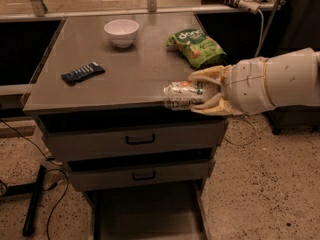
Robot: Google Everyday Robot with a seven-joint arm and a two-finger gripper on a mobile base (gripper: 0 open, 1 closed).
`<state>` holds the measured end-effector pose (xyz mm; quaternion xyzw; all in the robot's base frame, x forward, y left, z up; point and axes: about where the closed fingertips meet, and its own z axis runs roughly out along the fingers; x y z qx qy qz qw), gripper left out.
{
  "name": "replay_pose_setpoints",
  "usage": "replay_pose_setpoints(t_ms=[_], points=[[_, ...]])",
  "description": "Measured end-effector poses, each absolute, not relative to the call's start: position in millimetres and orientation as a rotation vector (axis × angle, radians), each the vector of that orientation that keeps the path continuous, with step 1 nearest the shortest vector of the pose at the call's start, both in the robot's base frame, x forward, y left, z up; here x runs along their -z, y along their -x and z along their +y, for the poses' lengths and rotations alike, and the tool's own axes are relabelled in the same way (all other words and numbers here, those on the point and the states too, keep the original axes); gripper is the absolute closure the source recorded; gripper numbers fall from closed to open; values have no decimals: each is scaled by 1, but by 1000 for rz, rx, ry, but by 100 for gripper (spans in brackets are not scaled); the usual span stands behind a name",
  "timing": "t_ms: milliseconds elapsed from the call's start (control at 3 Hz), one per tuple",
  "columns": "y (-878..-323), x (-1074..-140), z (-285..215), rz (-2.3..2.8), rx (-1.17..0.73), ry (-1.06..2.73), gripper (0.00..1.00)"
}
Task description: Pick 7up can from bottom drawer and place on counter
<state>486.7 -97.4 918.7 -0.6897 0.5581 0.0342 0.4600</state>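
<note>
Camera view: pincer clamps 7up can nr counter.

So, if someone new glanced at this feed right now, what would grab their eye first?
First, the big white arm reaching in from the right, its end effector shut on a soda can held sideways at the front right edge of the counter. After that, the green snack bag and white bowl toward the back of the counter, and the bottom drawer pulled open below.
</note>
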Motion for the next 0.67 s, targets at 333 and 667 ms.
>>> replay_pose_setpoints(t_ms=[333, 667], points=[[-486, -919, -97, 1374, -84, 1697, 100], [-511, -921, -88, 1332, -117, 1681, 100]])
